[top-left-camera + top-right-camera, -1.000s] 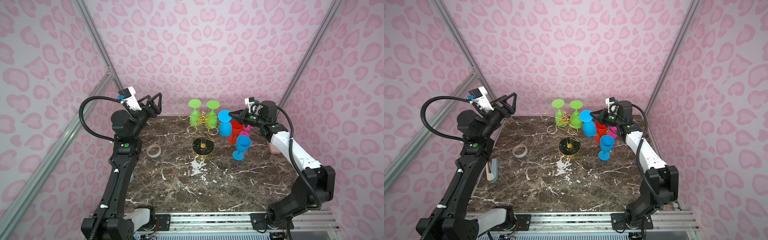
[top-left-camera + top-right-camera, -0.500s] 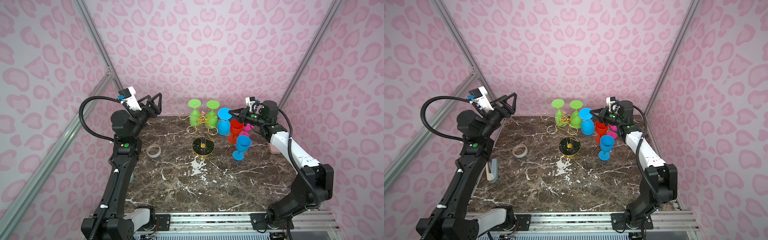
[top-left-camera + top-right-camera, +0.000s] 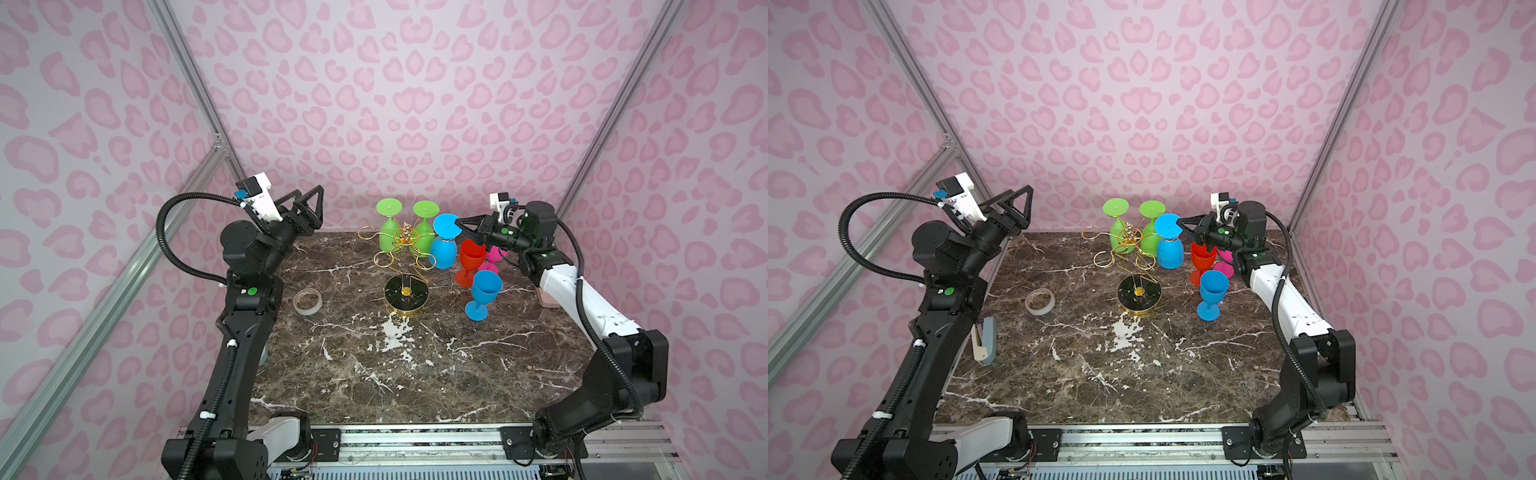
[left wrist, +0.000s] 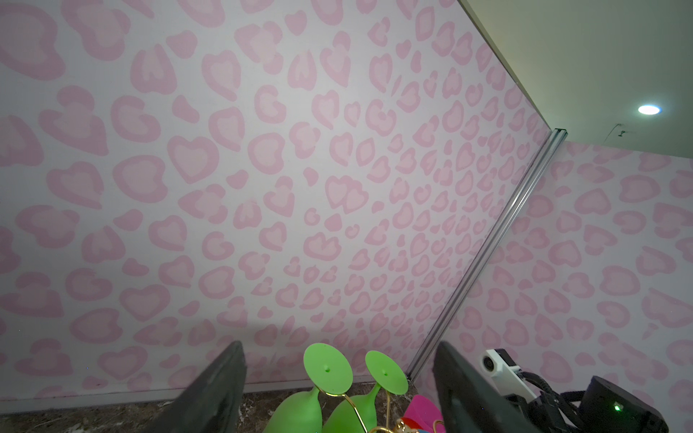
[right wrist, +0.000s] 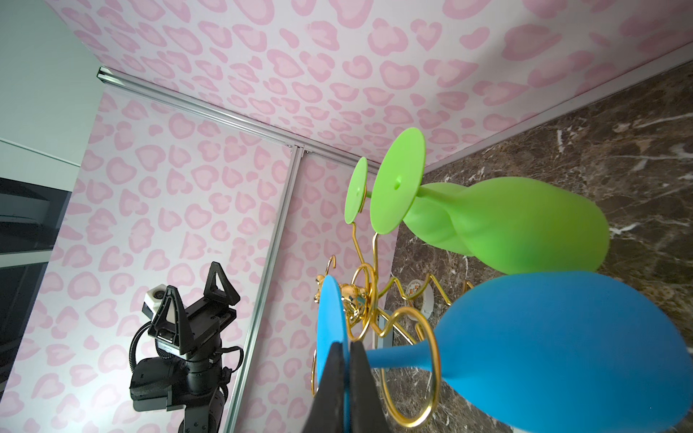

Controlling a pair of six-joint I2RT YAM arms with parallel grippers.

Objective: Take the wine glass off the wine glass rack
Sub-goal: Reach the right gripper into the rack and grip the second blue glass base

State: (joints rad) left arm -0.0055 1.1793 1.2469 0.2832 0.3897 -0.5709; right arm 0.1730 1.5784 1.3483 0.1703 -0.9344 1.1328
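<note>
Blue wine glass [image 3: 443,252], upper centre in both top views: matte, inverted, its stem threaded through a looped arm of the wine glass rack [image 3: 405,240], the foot lifted clear of the arm. Right gripper [image 3: 457,223]: jaws clenched on the foot's rim, probably to slide the stem outward. Left gripper [image 3: 309,203], centre left: jaws spread, empty.

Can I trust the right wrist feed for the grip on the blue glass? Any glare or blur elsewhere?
Right wrist view: blue wine glass sharp, evenly lit; right tool a dark close-up silhouette, its contact hard to read. Left wrist view: ceiling lamp blown out, left tool dark and soft-edged. Both top views: evenly lit.
</note>
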